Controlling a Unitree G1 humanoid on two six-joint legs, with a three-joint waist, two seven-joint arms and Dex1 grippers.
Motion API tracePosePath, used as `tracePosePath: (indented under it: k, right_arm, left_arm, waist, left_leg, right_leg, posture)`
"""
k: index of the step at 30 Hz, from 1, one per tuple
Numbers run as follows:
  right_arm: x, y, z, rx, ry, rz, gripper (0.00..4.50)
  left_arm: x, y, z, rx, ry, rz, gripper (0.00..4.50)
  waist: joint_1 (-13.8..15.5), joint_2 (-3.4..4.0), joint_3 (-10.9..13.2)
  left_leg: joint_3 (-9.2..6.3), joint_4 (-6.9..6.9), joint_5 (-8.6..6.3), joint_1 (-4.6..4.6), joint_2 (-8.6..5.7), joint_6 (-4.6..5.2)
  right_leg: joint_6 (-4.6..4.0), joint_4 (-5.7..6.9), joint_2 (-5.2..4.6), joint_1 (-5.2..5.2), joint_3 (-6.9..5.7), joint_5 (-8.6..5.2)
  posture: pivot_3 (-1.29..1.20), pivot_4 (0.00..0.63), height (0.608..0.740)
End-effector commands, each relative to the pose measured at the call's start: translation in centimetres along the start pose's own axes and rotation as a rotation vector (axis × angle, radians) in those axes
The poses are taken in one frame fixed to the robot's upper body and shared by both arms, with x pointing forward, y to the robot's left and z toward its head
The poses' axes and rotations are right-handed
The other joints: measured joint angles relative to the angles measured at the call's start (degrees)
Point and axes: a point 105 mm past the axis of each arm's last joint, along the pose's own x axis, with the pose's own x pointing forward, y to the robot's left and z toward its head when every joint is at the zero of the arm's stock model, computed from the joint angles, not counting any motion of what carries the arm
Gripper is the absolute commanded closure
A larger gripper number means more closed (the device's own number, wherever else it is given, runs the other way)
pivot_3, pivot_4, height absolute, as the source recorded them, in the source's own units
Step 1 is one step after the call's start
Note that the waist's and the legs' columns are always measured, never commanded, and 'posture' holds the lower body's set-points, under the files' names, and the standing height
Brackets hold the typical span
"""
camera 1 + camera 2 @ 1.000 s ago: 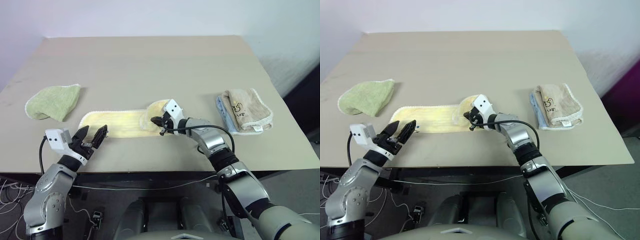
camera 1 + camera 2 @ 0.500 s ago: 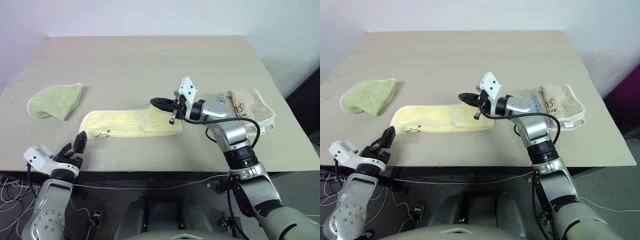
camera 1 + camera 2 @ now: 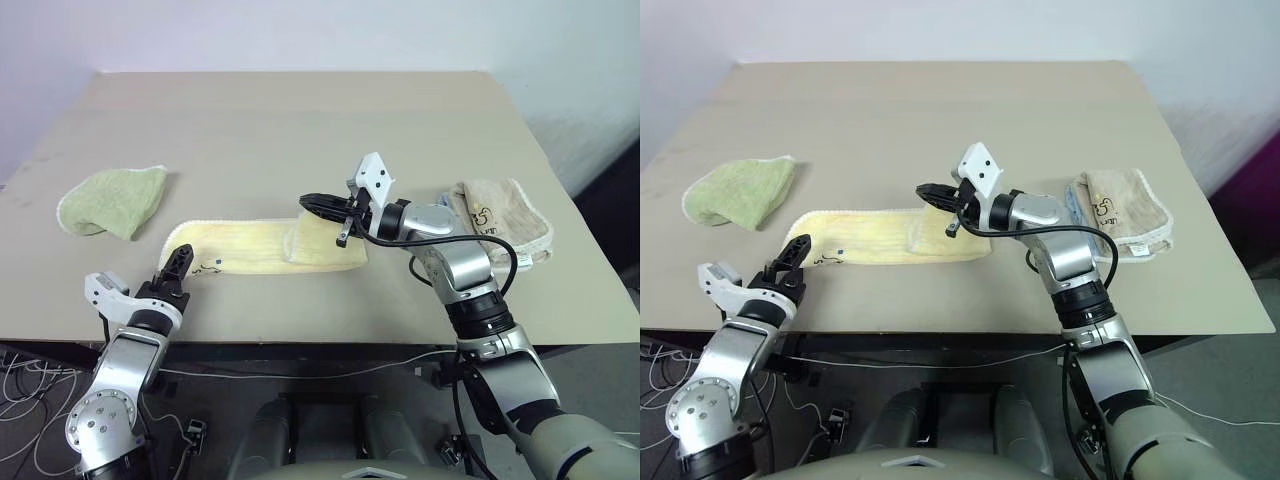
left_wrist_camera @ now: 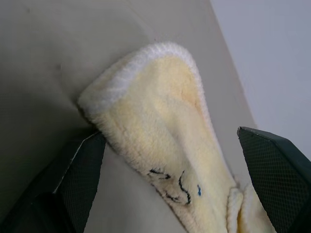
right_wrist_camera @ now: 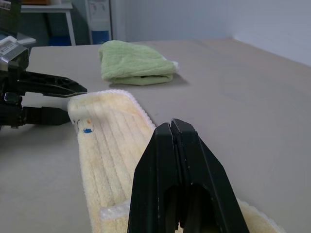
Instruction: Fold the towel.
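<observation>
The pale yellow towel lies stretched left to right near the table's front edge. Its right end is doubled back into a flat flap, and a small dark printed mark sits near its left end. My left gripper is open at the towel's rounded left end, and in the left wrist view its fingers stand on either side of that end. My right gripper is shut with nothing in it and hangs in the air above the flap's edge, pointing left.
A smaller light green cloth lies at the left of the table. A beige folded cloth rests on a pale blue one at the right. The table's front edge runs nearer to me than my left gripper.
My right gripper rose off the towel's right end, which now lies as a flat flap, and has since held still. My left gripper rolled, dipped toward the table edge, then came back to the towel's left end.
</observation>
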Motion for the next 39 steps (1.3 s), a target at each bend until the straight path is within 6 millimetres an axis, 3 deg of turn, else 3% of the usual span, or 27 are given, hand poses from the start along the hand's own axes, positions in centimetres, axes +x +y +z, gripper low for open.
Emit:
tracePosePath:
  k: [1, 6, 9, 19, 21, 27, 31, 35, 37, 39]
  right_arm:
    - [-0.4, 0.1, 1.7, -0.044, -0.055, -0.015, 4.47]
    - [-0.8, 0.3, 1.3, -0.041, -0.047, -0.027, 4.47]
    - [-1.0, 0.5, 1.0, -0.041, -0.04, -0.03, 4.5]
    - [-1.3, 0.9, 0.6, -0.032, -0.027, -0.037, 4.5]
    - [-1.4, 0.9, 0.5, -0.03, -0.023, -0.04, 4.5]
    - [-1.6, 0.9, 0.4, -0.026, -0.014, -0.051, 4.5]
    - [-2.0, 0.5, 0.3, -0.022, -0.006, -0.077, 4.5]
    - [-2.7, -0.4, 0.0, -0.015, 0.009, -0.122, 4.5]
    - [-3.1, -0.9, -0.2, -0.005, 0.015, -0.15, 4.5]
    - [-3.4, -1.5, -0.6, 0.003, 0.026, -0.185, 4.5]
  left_arm:
    - [0.5, 0.6, -1.0, -0.029, 0.032, 0.021, 0.0]
    - [0.7, 0.9, -0.4, -0.054, -0.005, 0.028, 0.0]
    - [0.9, 1.1, 0.3, -0.068, -0.041, 0.034, 0.57]
    - [1.4, 0.8, 1.4, -0.075, -0.082, 0.008, 3.99]
    - [1.5, 0.7, 1.6, -0.076, -0.089, 0.002, 4.44]
    - [1.6, 0.4, 2.2, -0.061, -0.102, 0.002, 4.44]
    - [1.0, -0.9, 5.5, 0.058, -0.172, -0.059, 4.44]
    - [0.1, -3.7, 8.4, 0.248, -0.209, -0.173, 4.44]
    - [0.1, -5.0, 8.4, 0.369, -0.173, -0.23, 4.44]
    - [0.3, -6.5, 7.1, 0.489, -0.103, -0.301, 4.44]
  waist:
    - [0.59, 0.0, 0.0]
    - [0.94, 0.01, -0.01]
    - [0.9, 0.02, -0.01]
    - [0.85, -0.01, 0.0]
    - [0.82, 0.0, 0.0]
    - [0.78, -0.01, 0.0]
    - [0.63, -0.05, 0.03]
    - [0.6, -0.04, 0.04]
    - [0.63, -0.03, 0.05]
    - [0.78, -0.03, 0.06]
  left_leg:
    - [0.0, 0.01, 0.0, 0.01, 0.0, 0.0]
    - [-0.01, 0.03, 0.0, 0.02, -0.05, 0.0]
    - [-0.03, 0.02, 0.02, 0.04, -0.04, -0.03]
    - [-0.03, 0.01, 0.02, 0.02, -0.03, -0.03]
    - [-0.05, 0.01, 0.02, 0.02, -0.02, -0.03]
    - [-0.05, -0.01, 0.02, 0.01, -0.01, -0.03]
    - [-0.05, -0.02, 0.02, 0.0, 0.01, -0.03]
    - [-0.05, -0.08, 0.02, -0.01, 0.01, -0.03]
    - [-0.05, -0.08, 0.02, -0.02, 0.01, -0.03]
    - [-0.04, -0.09, 0.02, -0.02, -0.01, -0.03]
  right_leg:
    - [0.0, 0.0, 0.0, 0.01, 0.0, 0.0]
    - [0.0, -0.01, -0.01, 0.06, -0.02, 0.0]
    - [0.0, 0.0, 0.0, 0.07, -0.03, 0.0]
    - [0.0, -0.02, 0.0, 0.05, -0.03, 0.0]
    - [0.0, -0.01, 0.0, 0.06, -0.04, 0.0]
    - [0.0, -0.02, 0.0, 0.04, -0.04, 0.0]
    - [0.0, -0.02, 0.02, 0.02, -0.03, 0.0]
    - [-0.01, -0.05, 0.02, -0.01, -0.03, -0.01]
    - [-0.02, -0.07, 0.01, -0.03, -0.03, -0.01]
    - [-0.02, -0.09, -0.01, 0.0, -0.04, -0.01]
  posture:
    - [0.0, 0.15, 0.74]
    - [0.0, 0.15, 0.74]
    - [0.0, 0.15, 0.74]
    - [0.0, 0.15, 0.74]
    - [0.0, 0.15, 0.74]
    - [0.0, 0.15, 0.74]
    - [0.0, 0.15, 0.74]
    - [0.0, 0.15, 0.74]
    - [0.0, 0.15, 0.74]
    - [0.0, 0.15, 0.74]
